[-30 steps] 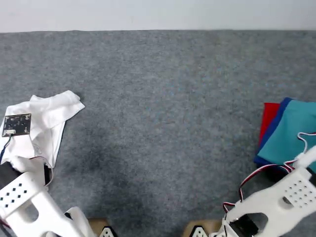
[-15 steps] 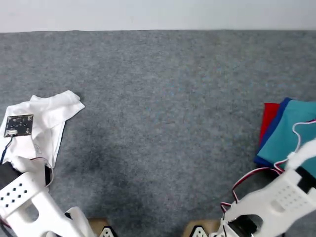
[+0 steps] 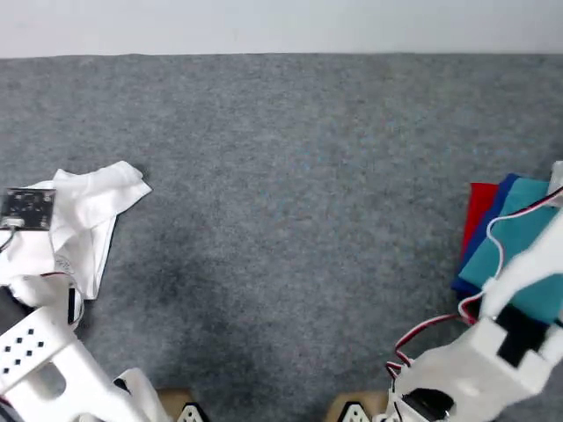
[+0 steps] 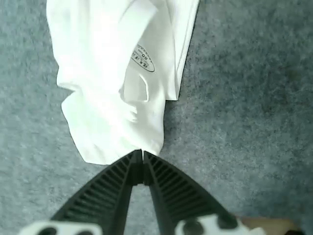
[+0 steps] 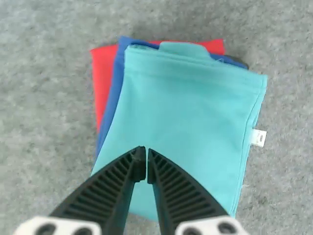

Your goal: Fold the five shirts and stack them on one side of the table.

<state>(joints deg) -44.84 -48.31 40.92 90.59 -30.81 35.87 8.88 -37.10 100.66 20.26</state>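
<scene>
A crumpled white shirt lies at the table's left edge; its neck label faces up. My left gripper is shut, its tips in the air above the hem of the white shirt; I cannot tell whether any cloth is pinched. At the right edge lies a folded stack: a teal shirt on top, a blue shirt under it, a red shirt at the bottom. My right gripper is shut above the near part of the teal shirt, with nothing between its fingers.
Grey carpet-like cloth covers the table, with wide free room between the white shirt and the stack. The left arm and the right arm stand at the near edge. A white wall runs along the far edge.
The right arm has swung up and slightly to the left over the folded stack. The left arm's wrist has shifted slightly left and farther over the white shirt.
</scene>
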